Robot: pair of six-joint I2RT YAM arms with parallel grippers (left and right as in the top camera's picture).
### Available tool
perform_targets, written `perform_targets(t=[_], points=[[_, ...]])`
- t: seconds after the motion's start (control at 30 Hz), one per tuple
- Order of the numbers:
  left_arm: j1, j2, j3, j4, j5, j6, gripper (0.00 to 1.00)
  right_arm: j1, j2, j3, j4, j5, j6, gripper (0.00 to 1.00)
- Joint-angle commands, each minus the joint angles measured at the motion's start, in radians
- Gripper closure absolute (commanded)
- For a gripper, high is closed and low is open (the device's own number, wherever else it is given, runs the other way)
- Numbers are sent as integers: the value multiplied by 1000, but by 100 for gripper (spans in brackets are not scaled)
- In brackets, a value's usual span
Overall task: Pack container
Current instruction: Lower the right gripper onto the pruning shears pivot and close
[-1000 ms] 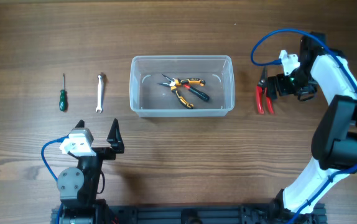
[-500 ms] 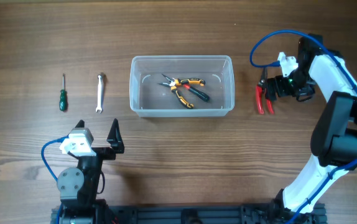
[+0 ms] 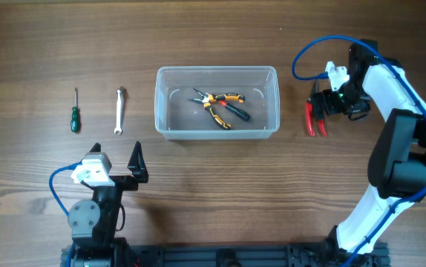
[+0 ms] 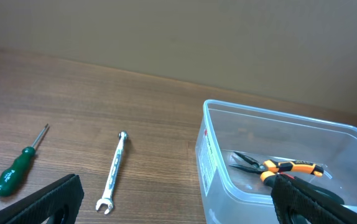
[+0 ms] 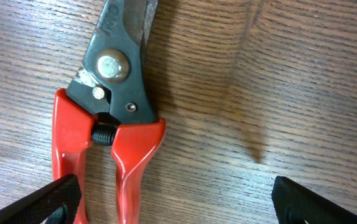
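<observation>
A brown wooden table [image 3: 213, 193] with long streaked grain fills the overhead view; the left wrist view adds a plain beige wall [image 4: 228, 37] behind its far edge. The container [image 3: 176, 119] sits just toward 12 o'clock from the table's centre: a clear, rounded-cornered bin with a thick rim, holding orange-and-black pliers [image 3: 220, 105] on its floor. At its 9 o'clock lie a wrench [image 3: 120, 111] and, farther out, a green-handled screwdriver [image 3: 74, 111]; at its 3 o'clock lie red-handled cutters [image 3: 315, 119]. The left gripper [image 4: 172, 205] waits at the table's 7 o'clock, fingers spread and empty. The right gripper [image 5: 175, 202] hangs over the cutters, fingers spread wide with one over a handle and the other well off to the side, grasping nothing; contact cannot be judged. The cutters' blade tips and handle ends run off the right wrist view, and the container's right end is cut off in the left wrist view.
</observation>
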Motion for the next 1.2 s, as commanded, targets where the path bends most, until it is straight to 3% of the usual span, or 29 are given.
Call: perform_targets(t=[0.0, 1.17], points=[[7, -7, -6, 0, -2, -13, 0, 2, 15, -5, 11, -18, 15, 2], [7, -7, -6, 0, -2, -13, 0, 2, 66, -6, 23, 11, 26, 0]])
